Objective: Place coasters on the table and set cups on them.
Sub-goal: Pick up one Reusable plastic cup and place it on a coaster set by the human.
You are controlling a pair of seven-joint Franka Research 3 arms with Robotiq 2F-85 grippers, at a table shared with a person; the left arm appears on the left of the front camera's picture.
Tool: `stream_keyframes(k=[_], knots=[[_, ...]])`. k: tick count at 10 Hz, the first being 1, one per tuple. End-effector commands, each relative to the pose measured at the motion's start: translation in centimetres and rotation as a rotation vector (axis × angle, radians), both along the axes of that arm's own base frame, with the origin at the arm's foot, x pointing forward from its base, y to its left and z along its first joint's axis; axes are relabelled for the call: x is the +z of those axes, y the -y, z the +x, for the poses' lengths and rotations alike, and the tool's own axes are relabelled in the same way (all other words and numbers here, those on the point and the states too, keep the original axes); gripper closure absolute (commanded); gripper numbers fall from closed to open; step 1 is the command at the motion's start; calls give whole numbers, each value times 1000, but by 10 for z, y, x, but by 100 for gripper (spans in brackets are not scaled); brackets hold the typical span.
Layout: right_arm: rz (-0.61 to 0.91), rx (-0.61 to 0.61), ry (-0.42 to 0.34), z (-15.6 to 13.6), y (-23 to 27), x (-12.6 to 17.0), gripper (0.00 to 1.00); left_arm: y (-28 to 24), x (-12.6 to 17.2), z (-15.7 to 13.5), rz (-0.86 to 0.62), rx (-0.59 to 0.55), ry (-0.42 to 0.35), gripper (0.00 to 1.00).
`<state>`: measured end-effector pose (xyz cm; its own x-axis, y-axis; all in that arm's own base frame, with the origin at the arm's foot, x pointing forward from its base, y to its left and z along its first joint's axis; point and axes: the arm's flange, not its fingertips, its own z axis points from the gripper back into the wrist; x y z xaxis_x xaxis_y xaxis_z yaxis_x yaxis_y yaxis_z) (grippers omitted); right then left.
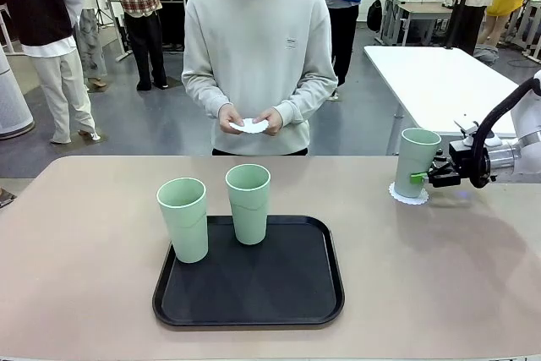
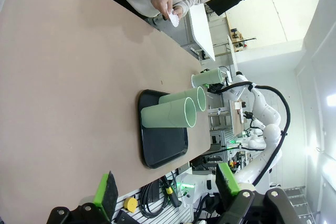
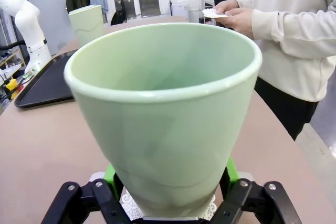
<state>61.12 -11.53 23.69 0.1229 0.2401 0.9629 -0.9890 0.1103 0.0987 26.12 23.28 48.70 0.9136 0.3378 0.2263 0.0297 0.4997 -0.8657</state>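
One cup [image 1: 418, 162] stands upright on a coaster [image 1: 408, 194] on the table [image 1: 84, 251], well to the right of the tray [image 1: 254, 314] and a little farther across. The coaster's scalloped edge peeks out around the cup's base. The right gripper [image 1: 431, 177] reaches in from the right, low on this cup. In the right wrist view its green pads [image 3: 111, 174] flank the base on both sides, but I cannot tell whether they press on it or stand just clear.

Two more stand upright on the tray, apart from each other: a left cup [image 1: 183, 219] at the tray's left edge and a back cup [image 1: 248, 204] near its far edge. Beyond the tray, across the table, a person's hands [image 1: 272, 118] hold a second coaster [image 1: 249, 126].

The left gripper [image 2: 167, 187] hangs well apart from the tray, its jaws wide apart with nothing between them.
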Motion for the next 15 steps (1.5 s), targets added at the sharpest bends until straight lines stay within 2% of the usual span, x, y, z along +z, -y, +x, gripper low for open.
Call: stream_keyframes(k=[1, 15], knots=[[-26, -10, -28, 7, 0, -2, 0, -1, 1, -2, -13, -1, 11, 0], [-56, 24, -30, -1, 19, 8, 0, -1, 1, -2, -13, -1, 11, 0]])
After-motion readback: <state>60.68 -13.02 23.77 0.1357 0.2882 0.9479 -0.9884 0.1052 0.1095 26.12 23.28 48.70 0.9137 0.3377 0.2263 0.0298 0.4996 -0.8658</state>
